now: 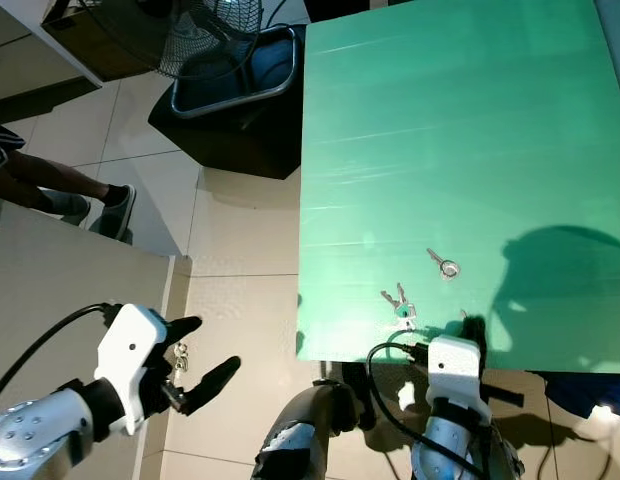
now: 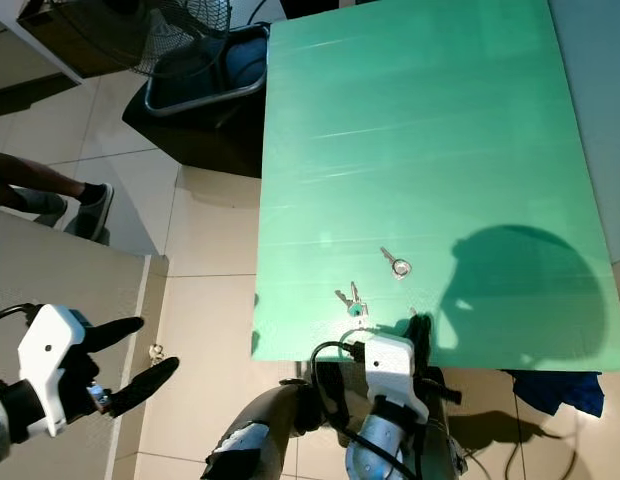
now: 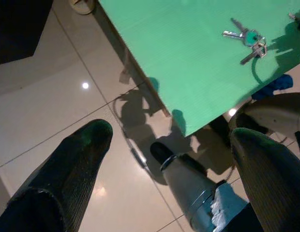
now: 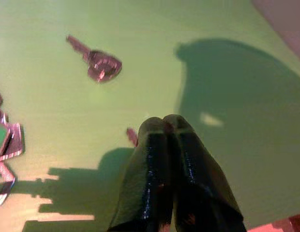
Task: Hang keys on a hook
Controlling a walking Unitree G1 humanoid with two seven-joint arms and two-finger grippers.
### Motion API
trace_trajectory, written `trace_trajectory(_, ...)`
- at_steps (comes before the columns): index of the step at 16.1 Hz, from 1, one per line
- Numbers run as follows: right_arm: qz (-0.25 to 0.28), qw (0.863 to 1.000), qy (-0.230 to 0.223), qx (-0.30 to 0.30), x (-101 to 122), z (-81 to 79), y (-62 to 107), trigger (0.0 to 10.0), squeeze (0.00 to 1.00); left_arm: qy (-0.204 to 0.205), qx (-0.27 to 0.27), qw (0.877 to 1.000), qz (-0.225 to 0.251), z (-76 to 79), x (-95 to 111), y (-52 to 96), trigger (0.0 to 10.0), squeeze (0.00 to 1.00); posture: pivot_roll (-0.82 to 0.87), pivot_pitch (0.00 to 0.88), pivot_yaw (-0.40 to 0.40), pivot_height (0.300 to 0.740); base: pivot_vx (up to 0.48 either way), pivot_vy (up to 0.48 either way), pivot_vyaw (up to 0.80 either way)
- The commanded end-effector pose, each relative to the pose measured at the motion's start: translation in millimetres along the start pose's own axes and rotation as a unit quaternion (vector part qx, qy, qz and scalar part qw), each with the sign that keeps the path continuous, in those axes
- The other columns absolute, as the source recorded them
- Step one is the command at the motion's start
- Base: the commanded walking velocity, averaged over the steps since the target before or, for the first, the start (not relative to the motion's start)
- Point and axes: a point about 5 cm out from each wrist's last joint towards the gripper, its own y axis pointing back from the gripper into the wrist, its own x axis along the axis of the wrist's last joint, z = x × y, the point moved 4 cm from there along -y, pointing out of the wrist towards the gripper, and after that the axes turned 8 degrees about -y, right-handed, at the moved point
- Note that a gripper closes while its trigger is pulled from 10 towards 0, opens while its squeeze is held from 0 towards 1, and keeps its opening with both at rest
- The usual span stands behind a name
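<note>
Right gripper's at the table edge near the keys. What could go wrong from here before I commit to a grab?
1. The right gripper is shut, fingers pressed together over the green table; it must open first or it may just push a key.
2. The key bunch lies close to the table's near edge, so a nudge could knock it to the floor.
3. A single key lies apart from the bunch; one grab may miss it.
</note>
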Motion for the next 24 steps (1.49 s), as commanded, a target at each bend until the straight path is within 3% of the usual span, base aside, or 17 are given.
trace_trajectory(1, -0.018, 1.000, 0.000, 0.007, -3.2, -3.7, 8.6, 0.0, 0.00, 0.009, 0.010, 1.000, -0.023, -1.4, -12.0, 1.4, 10.0, 0.00, -0.05, 0.400, 0.388, 0.740, 0.000, 0.000, 0.00)
trace_trajectory(4, -0.013, 1.000, 0.000, 0.016, 0.9, -4.0, 6.6, 0.0, 0.00, 0.013, 0.010, 1.000, -0.016, 0.4, -12.0, -3.6, 10.0, 0.00, -0.06, 0.387, 0.377, 0.740, 0.000, 0.000, 0.00)
trace_trajectory(5, -0.022, 1.000, 0.005, 0.010, 0.4, -3.3, 7.2, 0.9, 0.00, 0.014, 0.011, 1.000, -0.016, 1.0, -11.8, -3.5, 10.0, 0.00, -0.06, 0.386, 0.378, 0.740, 0.000, 0.000, 0.00)
trace_trajectory(6, -0.029, 1.000, 0.006, 0.005, -1.0, -2.5, 8.1, 10.0, 0.00, 0.014, 0.011, 1.000, -0.016, 1.1, -11.6, -3.2, 10.0, 0.00, -0.06, 0.389, 0.378, 0.740, 0.000, 0.000, 0.00)
trace_trajectory(7, -0.038, 0.999, 0.008, 0.000, -3.5, -1.5, 10.5, 10.0, 1.00, 0.013, 0.012, 1.000, -0.017, 0.7, -11.7, -2.4, 10.0, 0.00, -0.05, 0.395, 0.378, 0.740, 0.000, 0.000, 0.00)
trace_trajectory(16, -0.053, 0.998, 0.019, 0.008, -10.4, -4.8, 16.5, 10.0, 1.00, 0.013, 0.015, 1.000, -0.022, 0.7, -11.6, 3.3, 10.0, 0.00, -0.03, 0.411, 0.387, 0.740, 0.000, 0.000, 0.00)
trace_trajectory(17, -0.053, 0.998, 0.021, 0.011, -10.7, -5.3, 15.7, 10.0, 0.00, 0.013, 0.015, 1.000, -0.022, 0.9, -11.5, 4.5, 10.0, 0.00, -0.03, 0.413, 0.387, 0.740, 0.000, 0.000, 0.00)
trace_trajectory(24, -0.059, 0.998, 0.022, 0.014, -18.4, -5.0, 7.8, 10.0, 0.00, 0.011, 0.016, 0.999, -0.026, 0.3, -9.3, 10.4, 10.0, 0.00, -0.01, 0.431, 0.398, 0.740, 0.000, 0.000, 0.00)
